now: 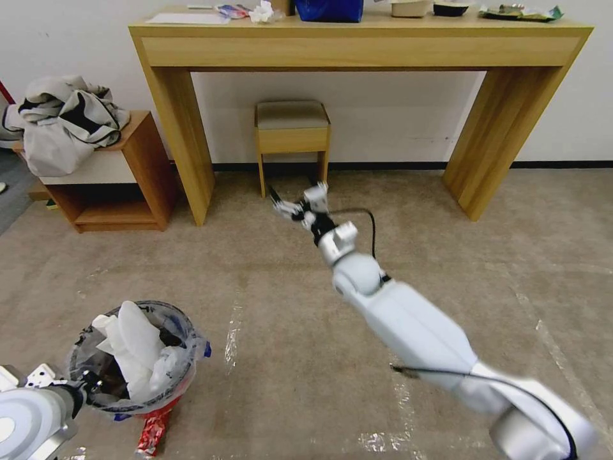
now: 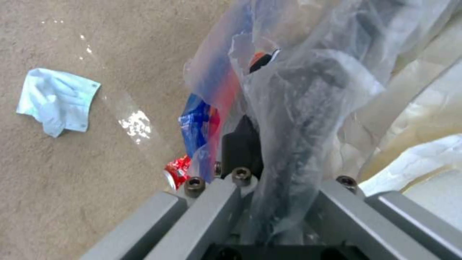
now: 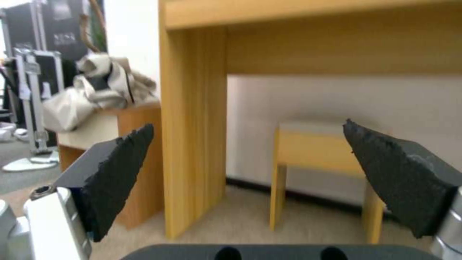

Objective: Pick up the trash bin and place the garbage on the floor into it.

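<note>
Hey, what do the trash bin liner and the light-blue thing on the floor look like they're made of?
The trash bin liner looks like thin clear plastic film: glossy, wrinkled, see-through where the left tool grips it. The light-blue piece looks like soft matte cloth or paper tissue, creased and limp.

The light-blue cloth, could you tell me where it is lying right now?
In the left wrist view the light-blue cloth lies flat on the carpet, apart from the trash bin.

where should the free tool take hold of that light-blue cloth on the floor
Judging by its pose, pinch the light-blue cloth from straight above at its rumpled, folded corner. It lies nearly flat on the carpet, so a sideways approach finds no edge. The right tool is open and free; the left tool grips the trash bin.
</note>
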`<state>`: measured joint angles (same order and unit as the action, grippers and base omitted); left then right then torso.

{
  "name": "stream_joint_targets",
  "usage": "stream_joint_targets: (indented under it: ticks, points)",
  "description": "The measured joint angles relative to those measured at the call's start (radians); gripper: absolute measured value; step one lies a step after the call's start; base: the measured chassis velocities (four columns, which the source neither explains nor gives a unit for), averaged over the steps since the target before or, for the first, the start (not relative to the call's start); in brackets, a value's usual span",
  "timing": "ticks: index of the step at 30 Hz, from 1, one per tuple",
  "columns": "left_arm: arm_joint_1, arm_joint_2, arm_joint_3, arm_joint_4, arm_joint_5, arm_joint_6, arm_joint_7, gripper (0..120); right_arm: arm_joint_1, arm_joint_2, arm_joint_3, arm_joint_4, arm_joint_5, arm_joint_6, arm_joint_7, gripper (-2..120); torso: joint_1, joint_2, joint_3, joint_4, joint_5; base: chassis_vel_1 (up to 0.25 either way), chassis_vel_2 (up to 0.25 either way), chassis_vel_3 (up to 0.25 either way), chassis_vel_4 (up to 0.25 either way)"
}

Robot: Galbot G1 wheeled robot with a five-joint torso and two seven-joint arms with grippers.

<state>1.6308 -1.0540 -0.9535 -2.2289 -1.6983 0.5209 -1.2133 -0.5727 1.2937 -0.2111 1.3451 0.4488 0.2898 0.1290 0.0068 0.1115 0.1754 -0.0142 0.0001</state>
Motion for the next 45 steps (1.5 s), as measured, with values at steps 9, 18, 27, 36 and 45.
stream_joint_targets:
  ticks: [9, 18, 27, 36, 45]
  points:
    - [0.003, -0.009, -0.002, -0.006, 0.009, 0.0, 0.004, 0, -0.121, 0.027, 0.038, -0.022, -0.02, 0.028, -0.003, 100, 0.0, 0.0, 0.0, 0.0, -0.0001, 0.0, 0.0, 0.0, 0.0]
    - [0.012, -0.008, -0.008, -0.02, 0.007, 0.001, 0.007, 0, -0.134, 0.017, 0.035, -0.025, -0.026, 0.039, -0.01, 100, 0.0, 0.0, 0.0, 0.0, -0.0001, 0.0, 0.0, 0.0, 0.0]
    - [0.032, -0.016, -0.014, -0.036, 0.013, 0.007, 0.011, 0, -0.138, 0.016, 0.029, -0.02, -0.027, 0.04, -0.011, 100, 0.0, 0.0, 0.0, 0.0, -0.0001, 0.004, 0.003, 0.005, 0.006]
    - [0.032, -0.021, -0.014, -0.038, 0.016, 0.008, 0.013, 0, -0.136, 0.012, 0.028, -0.015, -0.027, 0.041, -0.015, 100, 0.0, 0.0, 0.0, 0.0002, -0.0001, 0.049, 0.054, 0.063, 0.058]
    - [0.035, -0.02, -0.016, -0.043, 0.016, 0.005, 0.014, 0, -0.137, 0.018, 0.027, -0.023, -0.031, 0.045, -0.016, 100, 0.0, 0.0, 0.0, 0.0, -0.0001, 0.043, 0.04, 0.042, 0.042]
